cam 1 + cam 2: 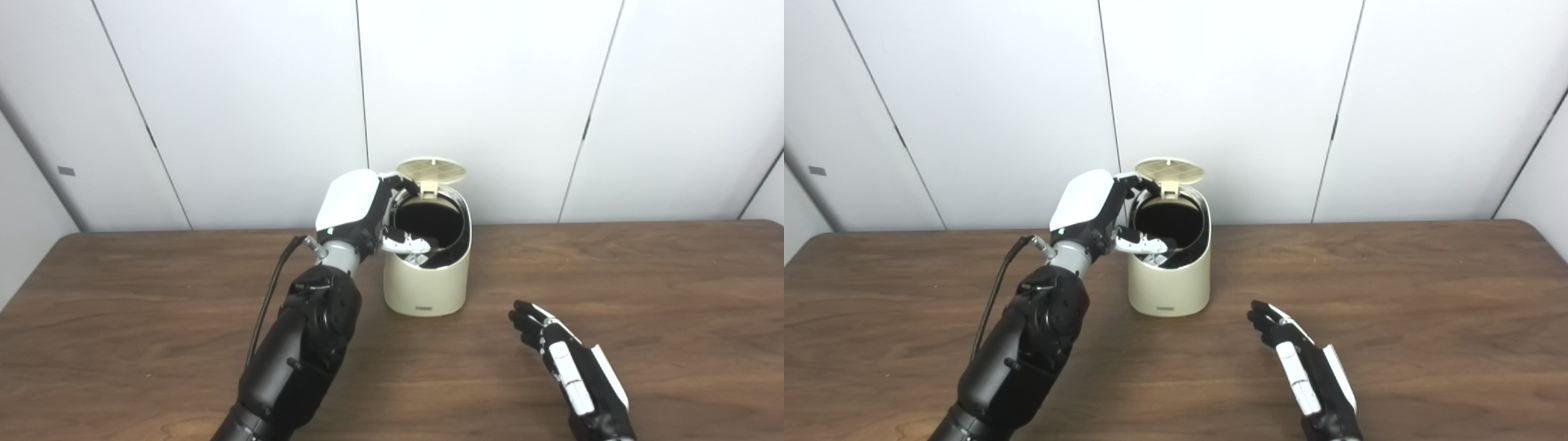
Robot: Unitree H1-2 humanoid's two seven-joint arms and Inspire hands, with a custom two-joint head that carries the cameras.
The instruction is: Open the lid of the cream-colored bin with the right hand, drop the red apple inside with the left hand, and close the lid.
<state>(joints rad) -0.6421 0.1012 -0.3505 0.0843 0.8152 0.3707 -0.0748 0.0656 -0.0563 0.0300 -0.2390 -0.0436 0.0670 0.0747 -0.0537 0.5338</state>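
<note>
The cream-colored bin [427, 288] stands at the back middle of the table with its round lid [431, 171] tipped up and back, so the dark inside shows. My left hand [355, 208] is at the bin's left rim, its thumb stretched over the opening and its fingers spread near the lid's hinge, holding nothing I can see. No red apple shows anywhere; the dark interior hides whatever is inside. My right hand [566, 355] lies low over the table to the front right of the bin, open, fingers extended toward the bin and well apart from it.
The brown wooden table [612, 269] runs wide to both sides. White wall panels [245, 92] rise right behind the bin. A black cable hangs off my left forearm [306, 343].
</note>
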